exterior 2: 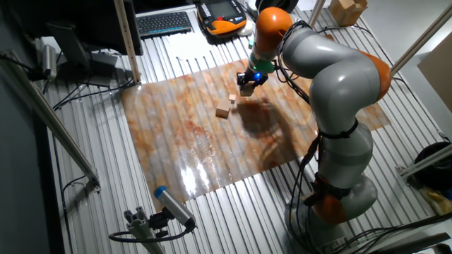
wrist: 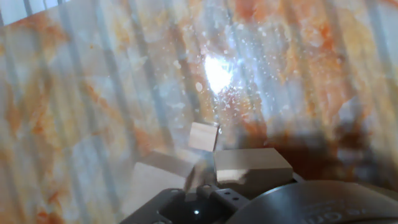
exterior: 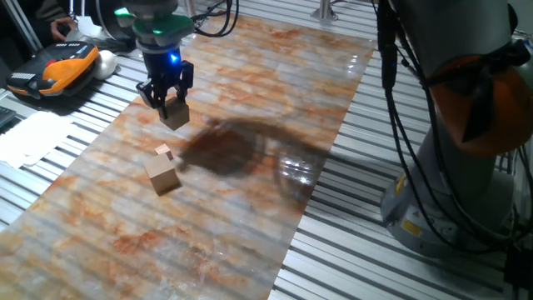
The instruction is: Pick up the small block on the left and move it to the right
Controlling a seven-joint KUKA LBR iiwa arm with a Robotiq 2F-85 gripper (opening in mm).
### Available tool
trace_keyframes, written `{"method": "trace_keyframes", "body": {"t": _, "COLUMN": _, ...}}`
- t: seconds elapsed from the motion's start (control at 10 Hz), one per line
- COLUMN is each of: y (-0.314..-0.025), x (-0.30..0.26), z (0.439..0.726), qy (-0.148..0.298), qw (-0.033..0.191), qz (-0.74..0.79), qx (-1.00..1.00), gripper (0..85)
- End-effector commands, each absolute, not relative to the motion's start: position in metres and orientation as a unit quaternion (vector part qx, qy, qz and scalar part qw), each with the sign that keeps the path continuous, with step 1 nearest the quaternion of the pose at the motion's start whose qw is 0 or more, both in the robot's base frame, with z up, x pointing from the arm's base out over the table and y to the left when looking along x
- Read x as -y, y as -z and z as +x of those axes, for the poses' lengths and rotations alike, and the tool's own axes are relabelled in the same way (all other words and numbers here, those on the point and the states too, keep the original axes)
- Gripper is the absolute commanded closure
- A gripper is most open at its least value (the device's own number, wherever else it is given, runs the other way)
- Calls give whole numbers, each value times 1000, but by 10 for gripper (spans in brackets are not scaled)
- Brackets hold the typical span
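Note:
My gripper point(exterior: 171, 103) is shut on the small block point(exterior: 176, 114), a plain light-tan wooden cube, at the far left of the marbled mat point(exterior: 250, 192). The block seems to hang well above the mat. The tiny tan block point(exterior: 163, 152) and the bigger tan block point(exterior: 162, 176) lie on the mat just in front of it. The other fixed view shows the gripper point(exterior 2: 246, 85) with the small block point(exterior 2: 246, 90), the tiny block point(exterior 2: 232, 98) and the bigger block point(exterior 2: 223, 111). In the hand view the small block point(wrist: 252, 166) is close, with the tiny block point(wrist: 203, 137) and the bigger block point(wrist: 157, 180) beyond.
An orange and black pendant point(exterior: 58, 67) and papers point(exterior: 29, 137) lie off the mat at the left. The arm's base point(exterior: 466, 175) stands to the right. A keyboard point(exterior 2: 164, 23) lies on the slatted table and a blue-tipped device is mounted on a post above it.

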State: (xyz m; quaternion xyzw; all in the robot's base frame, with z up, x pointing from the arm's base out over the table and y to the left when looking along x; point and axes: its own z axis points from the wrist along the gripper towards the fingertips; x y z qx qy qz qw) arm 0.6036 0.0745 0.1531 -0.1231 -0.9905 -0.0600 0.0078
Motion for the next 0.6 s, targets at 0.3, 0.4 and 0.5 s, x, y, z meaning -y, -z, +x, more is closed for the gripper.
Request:
{"method": "trace_keyframes", "body": {"t": 0.3, "y": -182, "x": -127, "z": 629, "qy": 75, "qw": 24, "qz": -178, "qx": 981, "gripper": 850}}
{"method": "trace_keyframes", "body": {"t": 0.4, "y": -188, "x": -146, "z": 635, "qy": 73, "qw": 27, "qz": -192, "qx": 978, "gripper": 850}}
{"method": "trace_keyframes", "body": {"t": 0.5, "y": -189, "x": -164, "z": 637, "qy": 78, "qw": 27, "qz": -210, "qx": 974, "gripper": 850}}
